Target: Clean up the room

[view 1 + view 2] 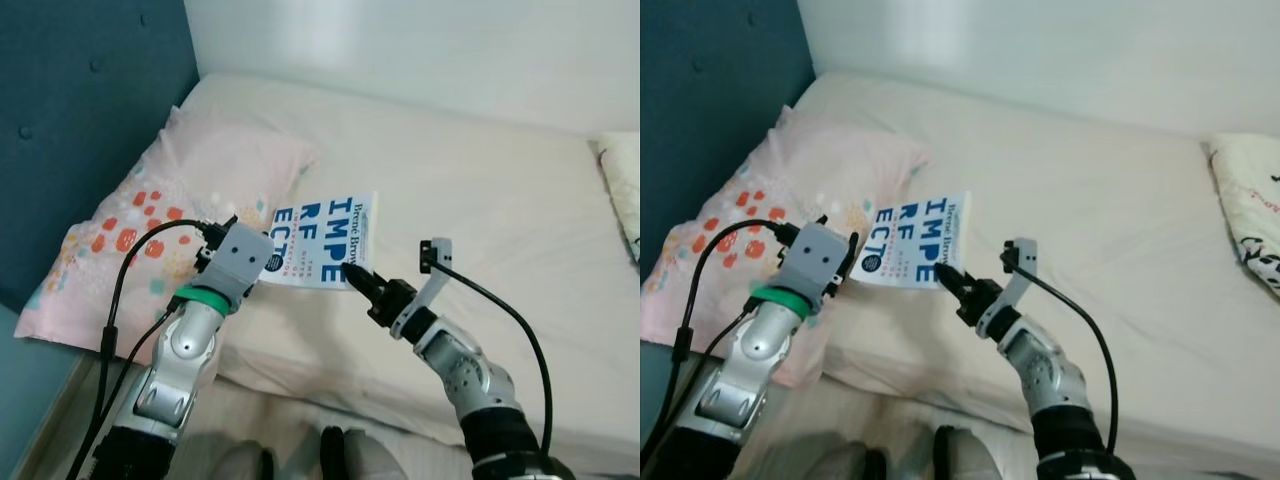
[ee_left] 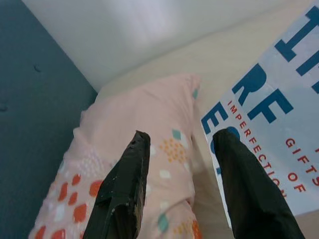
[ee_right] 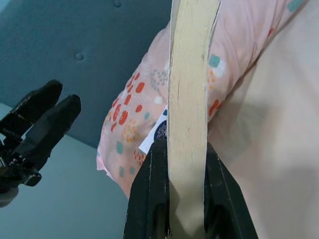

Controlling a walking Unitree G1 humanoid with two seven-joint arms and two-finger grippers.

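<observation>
A book [image 1: 325, 240] with a pale cover and big blue letters hangs tilted above the bed's near edge. My right gripper [image 1: 352, 270] is shut on its lower corner; in the right wrist view its fingers [image 3: 158, 189] clamp the cream page edge of the book [image 3: 188, 74]. My left gripper [image 2: 182, 137] is open just left of the book, over the pink pillow [image 1: 190, 190]. Both of its fingers [image 2: 239, 179] are clear of the book cover [image 2: 279, 114], and nothing sits between the two fingers.
The cream mattress [image 1: 480, 180] stretches back to the white wall. A blue padded headboard [image 1: 80, 100] stands on the left. A second patterned pillow [image 1: 1250, 200] lies at the right edge. The robot's feet [image 1: 335, 445] stand on the floor by the bed.
</observation>
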